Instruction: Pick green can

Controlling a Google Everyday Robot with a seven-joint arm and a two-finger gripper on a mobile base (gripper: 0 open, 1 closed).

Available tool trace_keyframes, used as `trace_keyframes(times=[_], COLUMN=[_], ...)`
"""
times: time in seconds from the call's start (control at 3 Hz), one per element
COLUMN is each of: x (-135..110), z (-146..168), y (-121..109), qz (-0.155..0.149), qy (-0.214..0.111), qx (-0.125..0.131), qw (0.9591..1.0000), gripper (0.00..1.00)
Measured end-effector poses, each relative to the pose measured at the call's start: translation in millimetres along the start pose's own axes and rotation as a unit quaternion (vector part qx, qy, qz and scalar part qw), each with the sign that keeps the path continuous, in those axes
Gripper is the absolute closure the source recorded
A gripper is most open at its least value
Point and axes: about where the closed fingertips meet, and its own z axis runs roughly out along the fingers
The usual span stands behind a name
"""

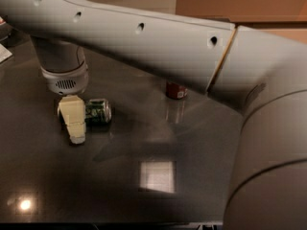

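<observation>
The green can (98, 111) lies on its side on the dark table (192, 143), left of centre. Its dark green patterned label and one silver end show; its left part is hidden behind the gripper. My gripper (74, 123) hangs from the grey wrist (64, 78) and sits low over the can's left end, its cream fingers (73, 120) reaching down to the table surface in front of the can. The reddish-brown can (176, 91) stands upright farther back, mostly hidden under my arm.
My large grey arm (158, 42) spans the top of the view and fills the right side, hiding the back of the table. A bright light reflection (157, 176) lies on the tabletop near the front. A pale object's corner (5, 54) shows at the far left edge.
</observation>
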Motion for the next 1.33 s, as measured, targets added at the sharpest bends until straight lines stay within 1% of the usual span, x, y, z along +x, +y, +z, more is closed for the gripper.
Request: trace_keyframes(times=[0.33,0.67,1.0,1.33], x=[-1,4,11,19], z=[16,23,11,-25], y=[-9,-19,-26,-22], qz=[0.020,0.035,0.042,0.023], qy=[0.011,0.014,-0.001,-0.028], qx=[-0.008,-0.011,-0.009,0.005], qw=[0.9997,0.9992,0.9991,0.9993], gripper=[0.18,0.41,0.65,0.88])
